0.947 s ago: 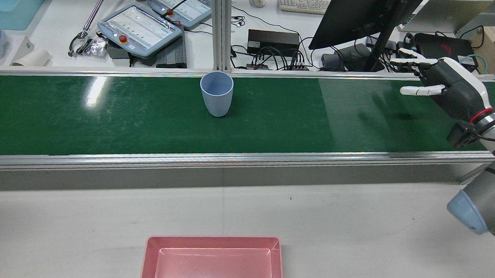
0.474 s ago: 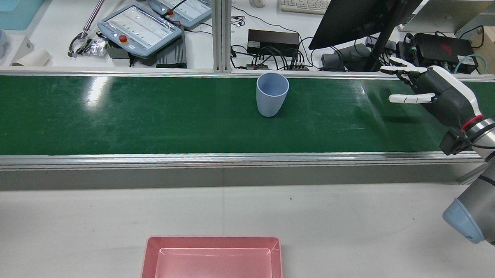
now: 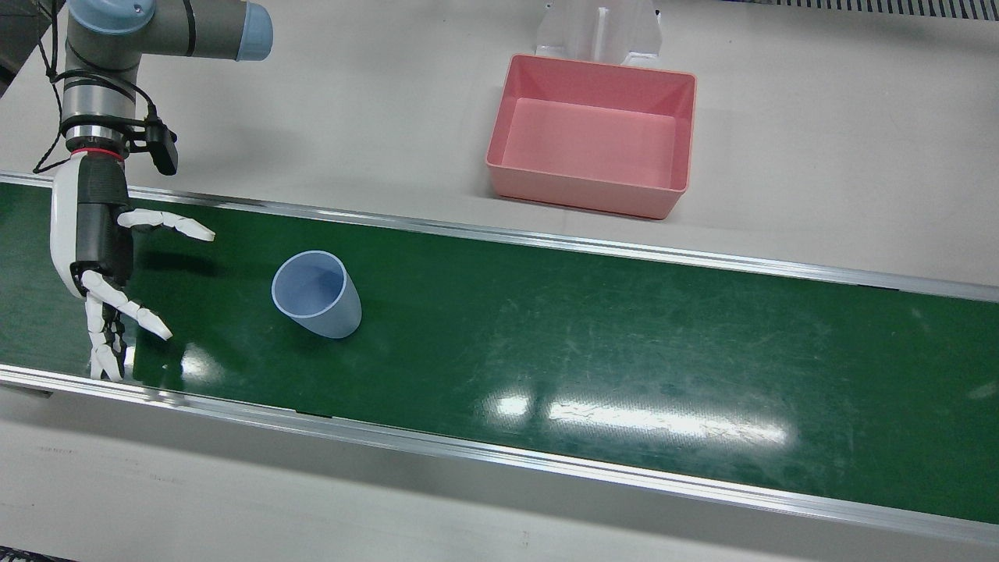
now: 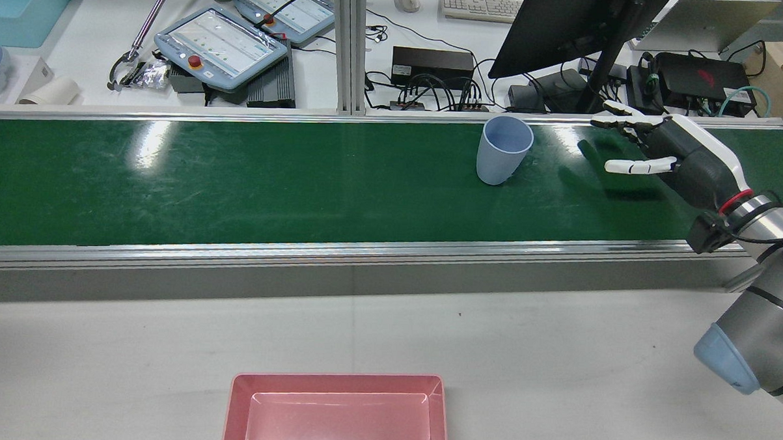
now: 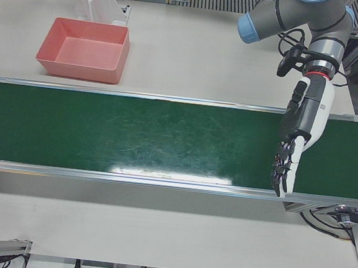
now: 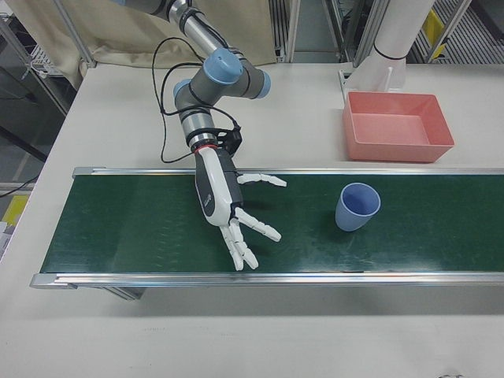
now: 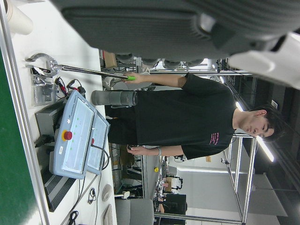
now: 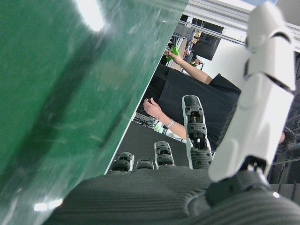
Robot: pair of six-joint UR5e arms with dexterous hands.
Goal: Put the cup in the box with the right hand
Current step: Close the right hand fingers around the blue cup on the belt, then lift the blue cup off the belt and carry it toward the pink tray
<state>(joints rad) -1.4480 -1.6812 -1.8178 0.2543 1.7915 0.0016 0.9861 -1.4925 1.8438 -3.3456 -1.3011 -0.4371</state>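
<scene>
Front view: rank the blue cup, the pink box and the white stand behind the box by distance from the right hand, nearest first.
From the right hand:
1. Blue cup, upright on the green belt, just beside the open fingers.
2. Pink box, off the belt on the table.
3. White stand, just beyond the box at the view's top edge.

Box (image 4: 336, 413) was cut off by the rear view's bottom edge; only its far part showed. Right arm (image 4: 762, 337) ran off that view's right edge. Left-front view missed the cup. Right hand view showed the hand (image 8: 187, 187) only in part, blurred close up. Belt (image 3: 593, 343) was cut at both sides.
</scene>
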